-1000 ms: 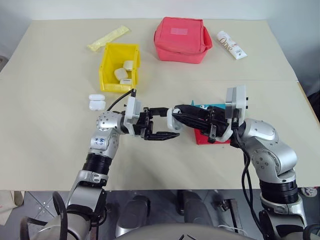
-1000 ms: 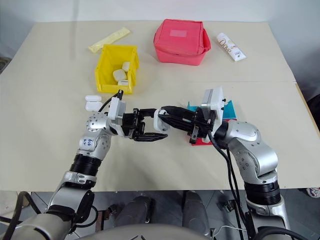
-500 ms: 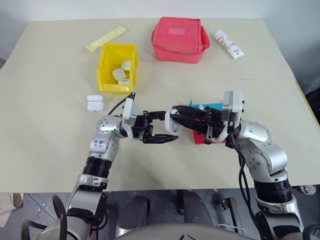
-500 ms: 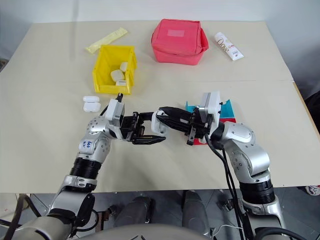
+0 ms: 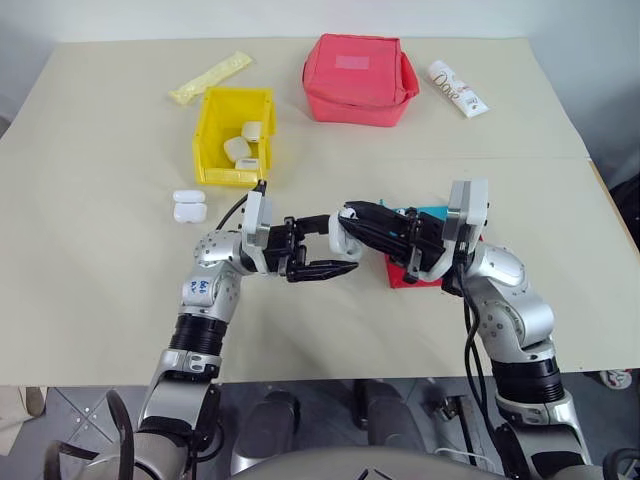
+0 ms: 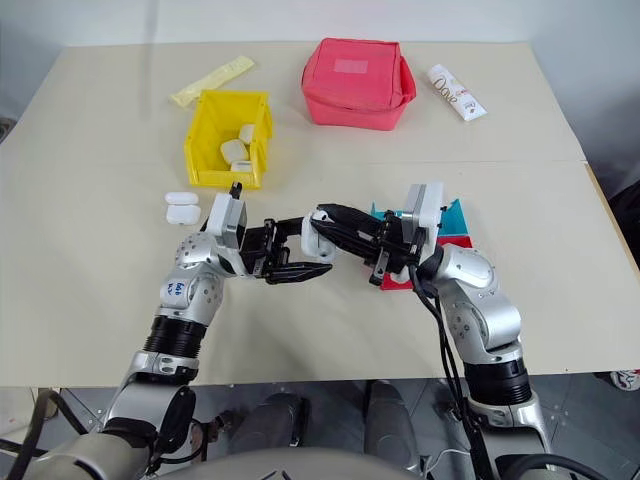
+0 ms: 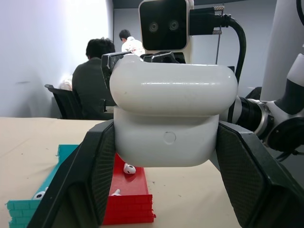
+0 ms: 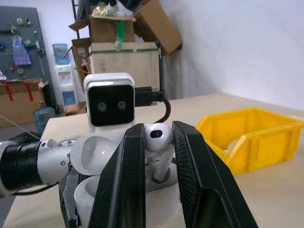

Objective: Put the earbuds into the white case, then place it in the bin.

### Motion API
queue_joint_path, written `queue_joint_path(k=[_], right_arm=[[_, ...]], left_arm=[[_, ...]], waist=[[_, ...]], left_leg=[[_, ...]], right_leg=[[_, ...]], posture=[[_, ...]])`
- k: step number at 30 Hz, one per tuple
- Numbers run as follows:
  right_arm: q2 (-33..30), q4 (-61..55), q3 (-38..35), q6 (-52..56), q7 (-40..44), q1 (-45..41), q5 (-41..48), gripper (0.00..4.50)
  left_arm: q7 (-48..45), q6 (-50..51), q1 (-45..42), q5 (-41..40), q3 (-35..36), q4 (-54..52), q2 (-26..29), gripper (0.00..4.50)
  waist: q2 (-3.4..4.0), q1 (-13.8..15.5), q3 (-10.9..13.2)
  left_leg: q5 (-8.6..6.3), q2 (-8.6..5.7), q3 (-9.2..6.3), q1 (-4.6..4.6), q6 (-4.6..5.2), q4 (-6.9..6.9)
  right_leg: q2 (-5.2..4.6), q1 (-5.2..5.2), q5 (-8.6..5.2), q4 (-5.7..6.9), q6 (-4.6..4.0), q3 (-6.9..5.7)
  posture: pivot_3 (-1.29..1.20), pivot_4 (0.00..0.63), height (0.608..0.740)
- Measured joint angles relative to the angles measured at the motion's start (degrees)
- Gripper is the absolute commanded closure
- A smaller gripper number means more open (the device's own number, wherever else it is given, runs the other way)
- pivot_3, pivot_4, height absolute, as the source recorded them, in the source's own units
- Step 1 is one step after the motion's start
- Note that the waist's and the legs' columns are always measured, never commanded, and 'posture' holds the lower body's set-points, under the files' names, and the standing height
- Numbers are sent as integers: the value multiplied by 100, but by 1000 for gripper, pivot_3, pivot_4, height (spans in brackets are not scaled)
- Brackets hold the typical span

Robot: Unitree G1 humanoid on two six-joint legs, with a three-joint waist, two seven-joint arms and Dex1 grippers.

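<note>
at the far left of the table (image 5: 90, 250) one spare case lies open just below the yellow bin (image 5: 213, 128), which already holds a few white cases; it looks like the drop-off point, within the left arm's reach for the final placement.

the left gripper (image 5: 325, 245) points toward the right, its fingers clamped on the body of the white case (image 7: 173, 118), holding it up off the table between the two arms. in the left wrist view the lid is flipped up above the body, so the case is presented open and steady, apparently as a fixed target for the other hand.

the right gripper (image 8: 158, 156) reaches in from the right and meets it, its two black fingers pinching one earbud (image 8: 160, 137) by the head, the stem pointing down at the open case right below. this narrow pinch seems chosen to let the stem slide into its socket without the fingers fouling the lid. whether the stem is already seated i cannot tell.

further right, behind the right gripper, sit a red tray (image 7: 130, 190) and a teal tray (image 7: 50, 180) touching each other; another earbud (image 7: 128, 168) lies in the red one, so more loading likely remains before the case goes to the bin.
</note>
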Motion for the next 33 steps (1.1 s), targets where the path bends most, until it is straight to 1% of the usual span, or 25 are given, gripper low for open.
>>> queue_joint_path(k=[5, 13, 20, 33], right_arm=[[-14, 12, -17, -180, 12, 173, -4, 4026], [-226, -108, -40, -189, 5, 314, -4, 4026], [-525, -389, -68, -78, -55, 465, -1, 4026], [-867, -682, -136, 178, -135, 528, 39, 4026]], left_arm=[[-2, -43, -2, 33, -13, 109, -76, 1716], [-93, -244, -49, 105, -53, 323, -150, 1716], [-205, -410, -95, 180, -107, 484, -214, 1716], [-260, -640, -167, 184, -147, 673, -260, 1716]], waist=[[1, 1, 0], [1, 6, -1], [1, 2, -1], [1, 7, -1]], left_leg=[[0, -1, 1, 1, 0, 1], [0, -1, 2, 0, 0, 1], [0, -1, 3, 0, 0, 1], [0, -1, 3, 0, 0, 1]], right_leg=[[0, 0, 0, 0, 0, 0], [0, 1, 0, 0, 0, 0], [0, 0, 0, 0, 0, 0], [-1, 1, 0, 0, 0, 1]], posture=[[0, 150, 740], [0, 150, 740], [0, 150, 740], [0, 150, 740]])
